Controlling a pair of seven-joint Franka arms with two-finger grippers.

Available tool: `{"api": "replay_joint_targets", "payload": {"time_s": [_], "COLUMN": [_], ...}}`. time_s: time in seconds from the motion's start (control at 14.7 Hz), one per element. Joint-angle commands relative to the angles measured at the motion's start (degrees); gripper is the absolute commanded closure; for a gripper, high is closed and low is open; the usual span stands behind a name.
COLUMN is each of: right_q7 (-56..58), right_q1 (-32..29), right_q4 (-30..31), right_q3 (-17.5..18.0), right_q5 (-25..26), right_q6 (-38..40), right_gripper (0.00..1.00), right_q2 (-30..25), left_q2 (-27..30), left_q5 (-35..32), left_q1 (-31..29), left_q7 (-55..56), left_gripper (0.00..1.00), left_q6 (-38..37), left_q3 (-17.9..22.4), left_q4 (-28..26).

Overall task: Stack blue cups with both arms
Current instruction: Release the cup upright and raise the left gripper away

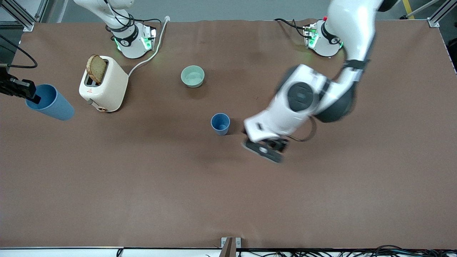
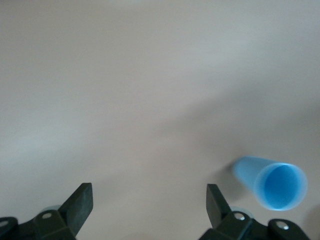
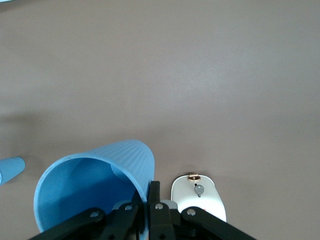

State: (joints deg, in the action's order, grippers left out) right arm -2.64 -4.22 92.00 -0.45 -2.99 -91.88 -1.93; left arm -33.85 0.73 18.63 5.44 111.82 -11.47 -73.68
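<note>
One blue cup (image 1: 220, 123) stands upright, mouth up, near the middle of the table. It also shows in the left wrist view (image 2: 272, 183) and small in the right wrist view (image 3: 10, 170). My left gripper (image 1: 266, 150) is open and empty, high over bare table beside this cup, toward the left arm's end; its fingers (image 2: 80, 204) stand wide apart in the left wrist view. My right gripper (image 1: 33, 95) is shut on the rim of the second blue cup (image 1: 50, 102), holding it tilted in the air at the right arm's end. The pinched rim shows in the right wrist view (image 3: 95, 185).
A cream toaster (image 1: 105, 85) with a slice of bread (image 1: 96, 68) in it stands near the right arm's base, beside the held cup, and shows in the right wrist view (image 3: 198, 200). Its white cable (image 1: 151, 53) runs toward that base. A pale green bowl (image 1: 192, 76) sits farther from the camera than the standing cup.
</note>
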Motion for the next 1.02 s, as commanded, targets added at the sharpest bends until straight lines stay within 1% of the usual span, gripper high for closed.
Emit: {"api": "replay_joint_targets", "payload": {"time_s": [0.0,0.27,0.34,0.48,0.54,0.82,0.88,0.95], "right_q7": [0.0,-0.5,-0.8,-1.7,-3.1,-14.6,-17.4,-20.3], "right_q1": [0.7,3.9,5.4,7.7,8.8,17.2,19.9,22.2], "right_q4": [-1.0,-1.2,-1.2,-1.0,-0.9,1.2,2.4,3.0], "right_q3": [0.1,0.2,0.2,0.2,0.2,0.1,0.1,0.1], "right_q5": [-0.1,-0.4,-1.0,-5.8,-7.5,-7.6,-7.4,-7.4], "right_q6": [0.3,-2.5,-2.8,-3.5,-4.3,-12.3,-14.7,-16.8], "right_gripper": [0.96,0.96,0.96,0.96,0.97,0.97,0.97,0.97], "right_q2": [0.3,2.4,3.1,4.8,5.6,8.4,9.1,10.1], "left_q2": [0.8,2.4,3.0,6.1,8.2,11.8,13.3,15.4], "left_q5": [-0.8,-1.0,-2.0,-6.3,-7.9,-8.0,-7.7,-7.3], "left_q1": [-7.9,-18.6,-19.8,-20.9,-21.6,-22.3,-22.3,-21.1], "left_q7": [0.1,0.1,0.0,-0.1,-0.1,-0.3,-0.2,-0.3], "left_gripper": [0.00,0.00,0.00,0.00,0.00,0.00,0.00,0.00], "left_q6": [-1.4,-2.9,-3.0,-3.4,-5.4,-10.0,-10.7,-10.8], "left_q3": [-0.7,-0.6,-0.6,-0.6,-0.6,-0.7,0.3,3.3], "left_q4": [-1.6,-1.6,-1.6,-1.6,-1.5,-1.1,-1.1,-1.2]}}
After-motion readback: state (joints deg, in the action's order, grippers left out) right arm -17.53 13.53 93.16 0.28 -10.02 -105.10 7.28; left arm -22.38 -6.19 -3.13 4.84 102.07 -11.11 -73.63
